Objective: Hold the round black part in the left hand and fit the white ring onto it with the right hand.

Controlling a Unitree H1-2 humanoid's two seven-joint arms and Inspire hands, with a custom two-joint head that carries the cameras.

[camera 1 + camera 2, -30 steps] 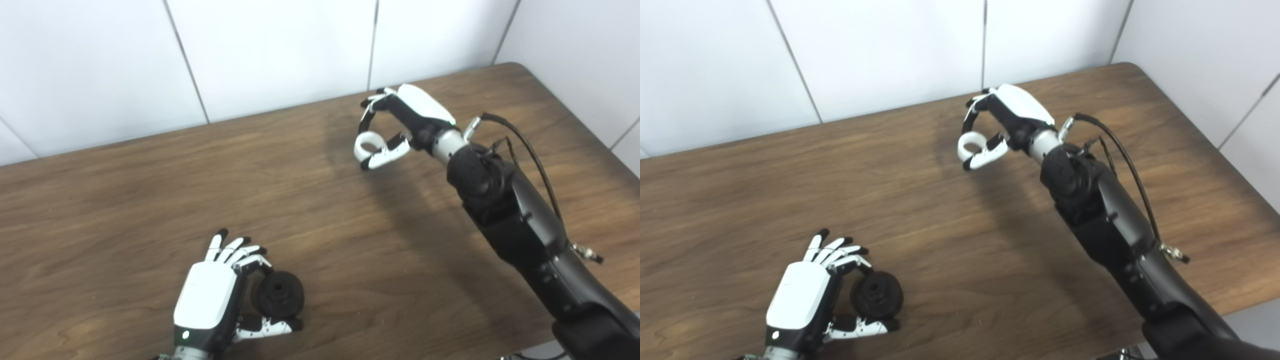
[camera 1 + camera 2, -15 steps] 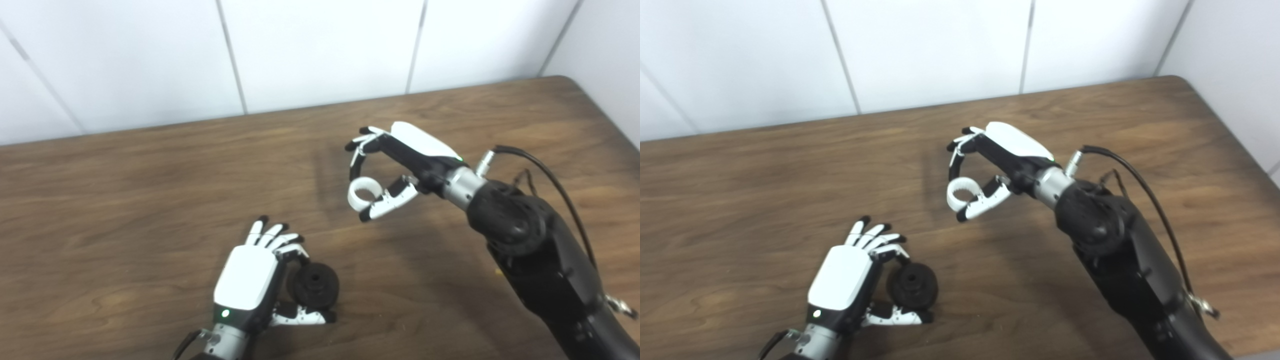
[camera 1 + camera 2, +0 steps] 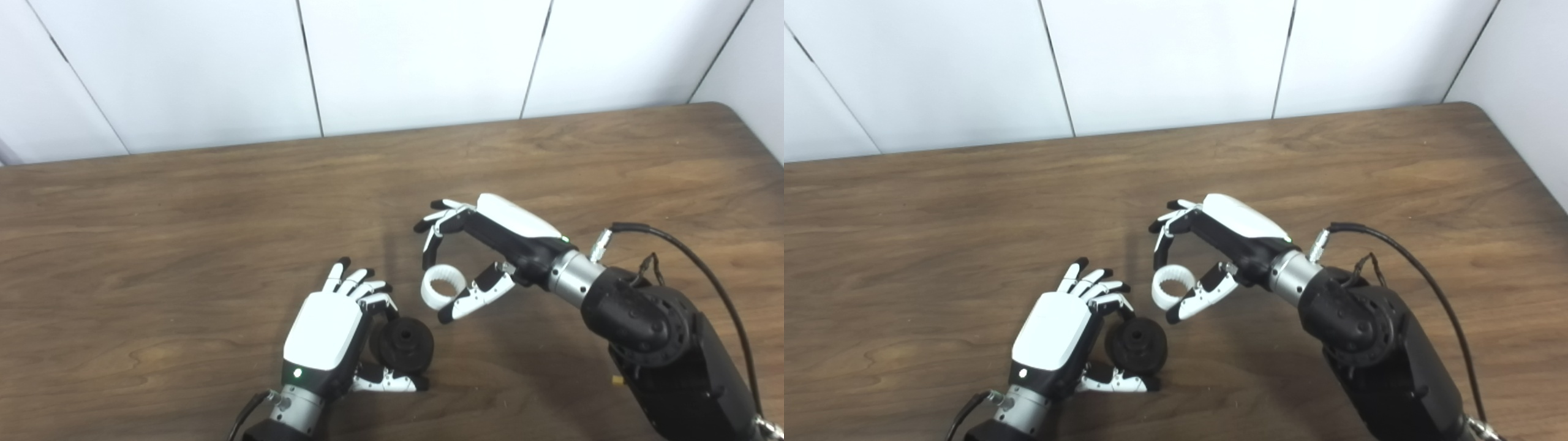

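Right, your left hand (image 3: 324, 334) was closed around the round black part (image 3: 404, 344) at table (image 3: 184, 245) level; your right hand (image 3: 484, 245) pinched the white ring (image 3: 441, 286) by its rim just above. Ring looked light, rigid, probably slick; rim grip suited it.

The worktop (image 3: 184, 220) in front of me is dark brown wood with a long grain running side to side. Its far edge meets a white panelled wall (image 3: 416, 55), and its far right corner is rounded. Near my side the black part (image 3: 404, 346) sits low against the wood; whether it touches the surface I cannot tell.
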